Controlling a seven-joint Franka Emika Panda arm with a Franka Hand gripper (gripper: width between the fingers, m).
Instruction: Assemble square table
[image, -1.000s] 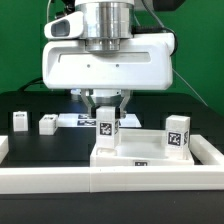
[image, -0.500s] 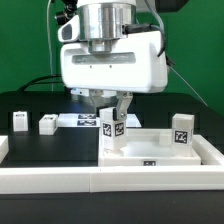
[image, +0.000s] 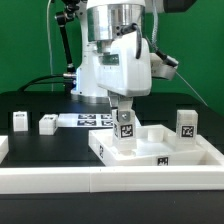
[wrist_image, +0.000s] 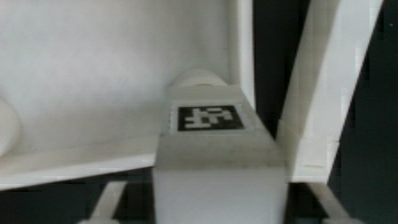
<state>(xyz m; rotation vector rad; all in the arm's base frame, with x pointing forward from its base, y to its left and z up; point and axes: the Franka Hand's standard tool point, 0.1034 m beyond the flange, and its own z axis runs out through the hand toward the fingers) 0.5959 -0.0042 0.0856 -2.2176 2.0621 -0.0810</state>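
Note:
The square table top (image: 165, 152) lies white and recessed-face up at the front of the black table. My gripper (image: 122, 108) is shut on a white tagged leg (image: 125, 132) and holds it upright at the top's corner nearest the exterior camera, with its lower end in the recess. In the wrist view the leg (wrist_image: 215, 135) stands between my fingers (wrist_image: 111, 197) over the top's white face (wrist_image: 89, 80). A second leg (image: 187, 125) stands upright at the top's far right corner. Two loose legs (image: 19, 120) (image: 47, 124) lie at the left.
The marker board (image: 85, 120) lies behind my gripper on the black table. A long white rail (image: 100, 182) runs along the front edge, close to the table top. In the wrist view a white strip (wrist_image: 331, 80) runs past the leg beyond a dark gap.
My gripper has turned and moved toward the exterior view's right with the leg. The table top has swung with it and now sits skewed. The far right leg shifted right.

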